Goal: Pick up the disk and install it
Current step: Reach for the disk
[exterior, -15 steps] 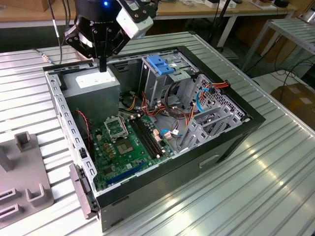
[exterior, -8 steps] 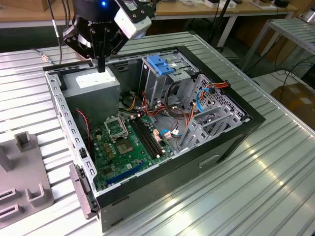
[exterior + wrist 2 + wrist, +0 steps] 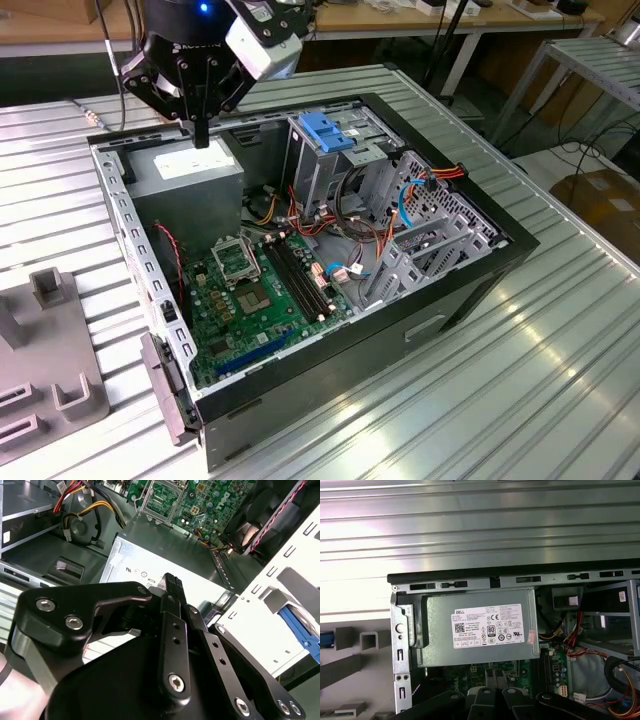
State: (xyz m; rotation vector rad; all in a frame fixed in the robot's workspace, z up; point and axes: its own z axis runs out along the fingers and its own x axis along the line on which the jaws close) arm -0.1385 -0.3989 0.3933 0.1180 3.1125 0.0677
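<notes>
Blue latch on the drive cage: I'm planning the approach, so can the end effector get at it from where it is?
Probably yes. The case is open on top, the blue latch sits atop the cage with nothing over it, and the end effector hovers nearby above the power supply.

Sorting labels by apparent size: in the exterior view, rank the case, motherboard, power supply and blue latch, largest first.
1. case
2. motherboard
3. power supply
4. blue latch
The motherboard lies nearer the camera, so its lead over the power supply is unsure.
</notes>
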